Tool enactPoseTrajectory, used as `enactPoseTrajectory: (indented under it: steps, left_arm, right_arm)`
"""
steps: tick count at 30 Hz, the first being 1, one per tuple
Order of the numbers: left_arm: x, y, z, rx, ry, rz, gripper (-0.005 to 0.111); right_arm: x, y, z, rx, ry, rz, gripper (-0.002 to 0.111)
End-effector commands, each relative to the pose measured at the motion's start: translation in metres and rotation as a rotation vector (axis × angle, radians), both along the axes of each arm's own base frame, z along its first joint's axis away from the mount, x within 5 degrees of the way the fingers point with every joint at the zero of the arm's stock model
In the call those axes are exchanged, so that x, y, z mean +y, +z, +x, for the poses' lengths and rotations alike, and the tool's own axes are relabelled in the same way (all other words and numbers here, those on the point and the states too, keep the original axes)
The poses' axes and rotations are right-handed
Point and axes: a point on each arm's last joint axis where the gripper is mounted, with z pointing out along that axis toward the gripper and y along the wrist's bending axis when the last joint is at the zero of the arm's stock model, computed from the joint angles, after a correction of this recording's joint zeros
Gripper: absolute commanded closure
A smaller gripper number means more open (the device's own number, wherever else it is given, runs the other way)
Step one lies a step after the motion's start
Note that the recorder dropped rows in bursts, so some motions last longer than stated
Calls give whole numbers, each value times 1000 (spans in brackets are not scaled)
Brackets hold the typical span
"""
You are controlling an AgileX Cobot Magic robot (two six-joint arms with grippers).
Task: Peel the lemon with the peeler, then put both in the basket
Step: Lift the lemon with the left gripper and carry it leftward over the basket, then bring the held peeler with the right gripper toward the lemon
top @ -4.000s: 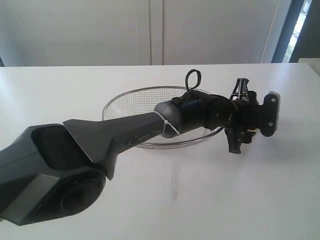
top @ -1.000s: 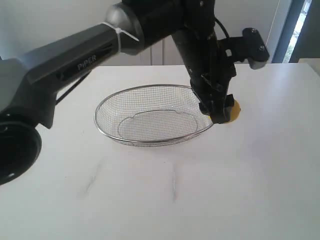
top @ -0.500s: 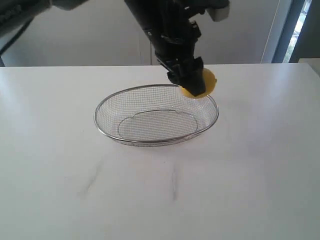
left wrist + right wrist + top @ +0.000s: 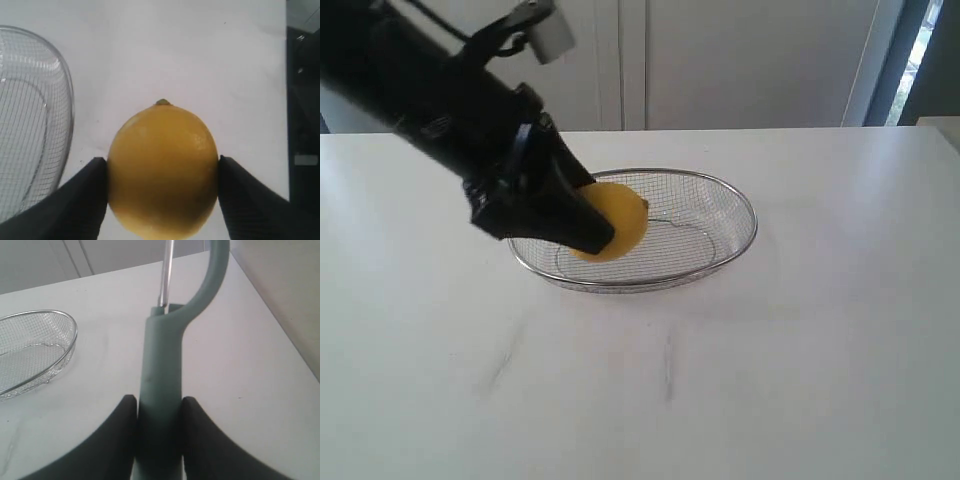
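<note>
My left gripper [image 4: 594, 230] is shut on the lemon [image 4: 620, 215] and holds it off the table. In the exterior view the fruit shows in front of the left half of the wire-mesh basket [image 4: 744, 204]. In the left wrist view the yellow lemon [image 4: 162, 165] sits between both black fingers [image 4: 82, 200], nub pointing away, with the basket's rim [image 4: 70, 102] off to one side. My right gripper [image 4: 160, 409] is shut on the pale teal handle of the peeler [image 4: 160, 365], and its metal blade rod [image 4: 166, 270] points away. The right arm is outside the exterior view.
The white table [image 4: 800, 350] has faint scuff marks in front of the basket. In the right wrist view the basket [image 4: 74, 332] lies well away from the peeler, and the table's edge [image 4: 280, 335] runs close by. A white wall and a window strip stand behind.
The left arm has lifted the lemon from beside the basket's right rim and swung it up and leftward across the basket. The gripper now reaches in from the upper left.
</note>
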Motion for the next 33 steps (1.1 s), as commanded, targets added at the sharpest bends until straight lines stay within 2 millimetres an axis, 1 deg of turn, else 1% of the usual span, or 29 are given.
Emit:
enactPoseTrajectory:
  steps: [1,7,10,13,16,19,22,26,29,33]
  left_arm:
    - [22,-4,-26,-29,-1,-241,107]
    - [52,-20,-39,3,125,-323,107]
    - [64,-23,-47,-22,155,-354,107]
    - [68,-21,-56,-56,175,-436,107]
    - [68,-16,-62,-104,153,-501,107]
    - [68,-16,-64,-110,138,-520,107]
    - [67,-15,-63,-104,140,-534,107]
    - [67,-14,-63,-128,134,-545,107]
    - [67,-13,-63,-132,136,-549,107]
    - [68,-15,-58,-154,180,-530,107]
  right_arm:
    - [0,1,0,-27,-2,24,108]
    - [0,1,0,-27,-2,24,108]
    - [1,2,1,-33,3,28,108]
    - [6,2,0,-34,45,69,108]
    - [17,6,0,-67,141,159,108]
    - [28,10,4,-93,212,210,108]
    - [43,10,14,-64,252,206,108]
    - [79,5,37,-2,363,190,108]
    - [109,-5,57,42,454,144,108]
    - [142,-26,85,133,504,81,108]
